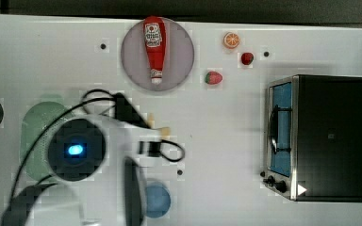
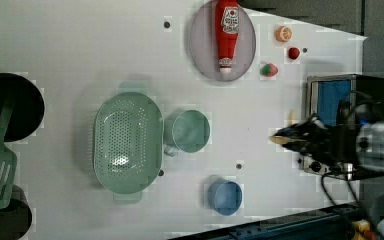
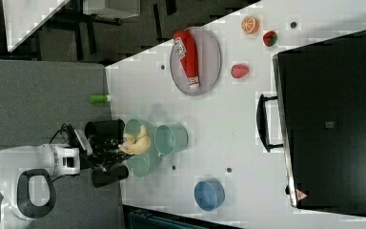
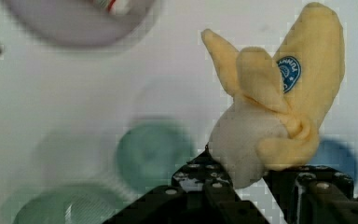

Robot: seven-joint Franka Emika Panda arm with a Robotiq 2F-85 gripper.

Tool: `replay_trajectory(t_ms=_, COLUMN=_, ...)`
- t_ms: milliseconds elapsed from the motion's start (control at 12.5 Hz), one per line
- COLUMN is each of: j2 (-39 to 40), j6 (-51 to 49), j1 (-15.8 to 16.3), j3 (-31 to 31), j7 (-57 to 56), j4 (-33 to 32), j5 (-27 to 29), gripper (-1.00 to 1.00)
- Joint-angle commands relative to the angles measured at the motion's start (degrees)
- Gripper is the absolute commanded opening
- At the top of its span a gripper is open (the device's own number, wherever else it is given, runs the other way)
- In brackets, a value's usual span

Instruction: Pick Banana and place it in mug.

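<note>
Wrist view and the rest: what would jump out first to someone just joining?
The soft, half-peeled banana with a blue sticker, clamped in the gripper and held above the table. Next, the red ketchup bottle lying on a round grey plate at the top view's upper middle. The mint-green mug sits beside the perforated colander.

The arm (image 1: 89,155) is glossy white with rounded joint housings, one capped by a dark disc with a glowing blue light (image 1: 75,150), black cables (image 1: 75,106) looping along it, and a black gripper (image 4: 242,186) dotted with silver screws (image 4: 170,192).
</note>
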Motion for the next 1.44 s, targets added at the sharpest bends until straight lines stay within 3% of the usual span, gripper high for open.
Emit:
replay_trajectory(t_ms=80, j2=2.8, j6=2.7, j1=1.0, j3=6.0, j7=12.4, j4=0.2, j5=0.8, gripper=-0.46)
replay_trajectory(t_ms=400, j2=11.3, j6=10.5, j1=1.0, j3=11.2, j7=25.3, j4=-0.3, j5=0.2, gripper=-0.46)
replay_trajectory(t_ms=720, j2=19.5, j6=16.3, j1=1.0, j3=11.5, j7=29.6, j4=-0.1, j5=-7.0, gripper=-0.46)
replay_trajectory(t_ms=1040, j2=24.8, j6=24.0, j1=1.0, j3=11.2, j7=32.6, j4=-1.9, j5=-8.3, gripper=-0.40)
replay_trajectory(t_ms=1440, j2=24.2, j6=25.9, j1=1.0, j3=10.8, j7=32.9, j4=-2.7, j5=-8.8, gripper=0.69)
